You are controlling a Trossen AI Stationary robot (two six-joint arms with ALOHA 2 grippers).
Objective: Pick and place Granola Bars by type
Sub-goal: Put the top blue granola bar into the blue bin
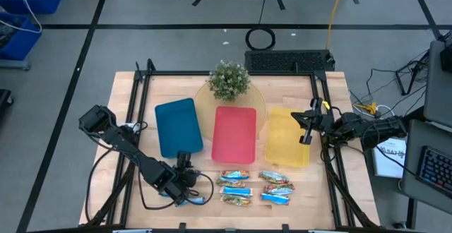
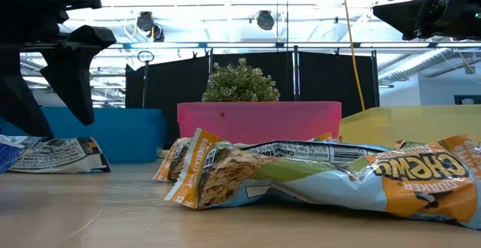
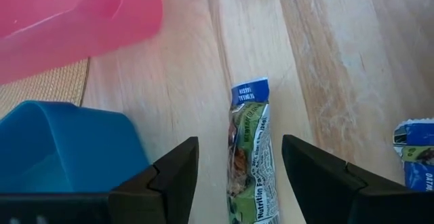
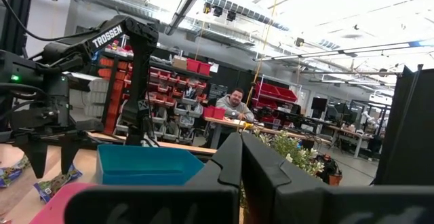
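Two pincers are ours here, and only the left pincer (image 1: 189,185) is at work: low at the lower left of the high view, its fingers (image 3: 169,176) spread with a green-and-blue granola bar (image 3: 248,159) lying flat on the surface (image 1: 311,190) between them, not yet touched. We judge that we have lined the gap along the bar's length so that a squeeze would catch its narrow sides. This bar lies apart from most of the others, just below the blue tray (image 1: 178,126), which would make it easy to take alone. To its right in the high view, most of the other Granola Bars (image 1: 254,188) lie in two short columns at the lower centre, well apart from our fingers. Above them the blue tray, the red tray (image 1: 235,133) and the yellow tray (image 1: 288,136) lie side by side, presumably one for each kind; we see no bars in them. A small potted plant (image 1: 229,80) stands behind the red tray. Our right pincer (image 1: 306,123) waits with its fingers pressed together over the yellow tray's right edge, holding nothing. In the right wrist view a person (image 4: 234,106) sits at a desk far off in the room.
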